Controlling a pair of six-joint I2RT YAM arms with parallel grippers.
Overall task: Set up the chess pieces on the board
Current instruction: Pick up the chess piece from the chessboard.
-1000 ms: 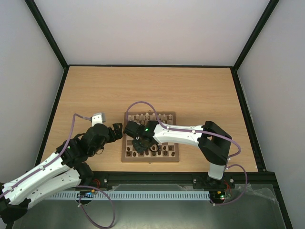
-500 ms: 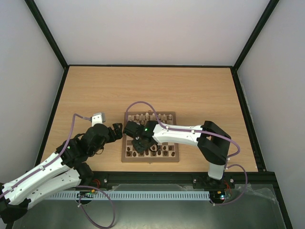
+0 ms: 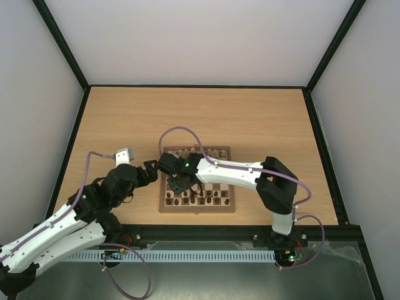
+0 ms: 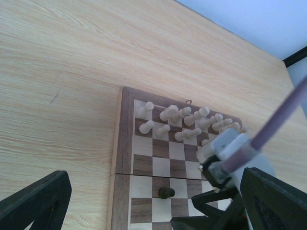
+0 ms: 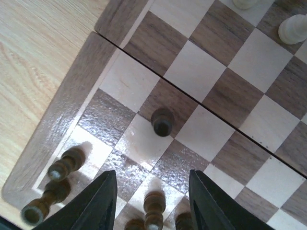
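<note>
The board (image 3: 197,210) lies in the middle of the table. Cream chess pieces (image 3: 197,152) fill its far rows and dark pieces (image 3: 201,199) its near rows. My right gripper (image 3: 177,185) hovers open over the board's left side. In the right wrist view it (image 5: 152,201) is open and empty above a lone dark pawn (image 5: 163,121) standing on a dark square, with other dark pieces (image 5: 66,163) nearer. My left gripper (image 3: 152,169) is open just off the board's left edge. The left wrist view shows the board (image 4: 124,143), the cream pieces (image 4: 184,117) and the dark pawn (image 4: 166,192).
Black frame rails edge the table on all sides. The right arm's white link (image 3: 234,175) lies across the board's right half, its purple cable (image 3: 178,132) looping over the far rows. The right gripper's body (image 4: 230,153) fills the left wrist view's lower right.
My right gripper has shifted a little left and farther along the board's left side. My left arm has drawn slightly left, its gripper still beside the board.
</note>
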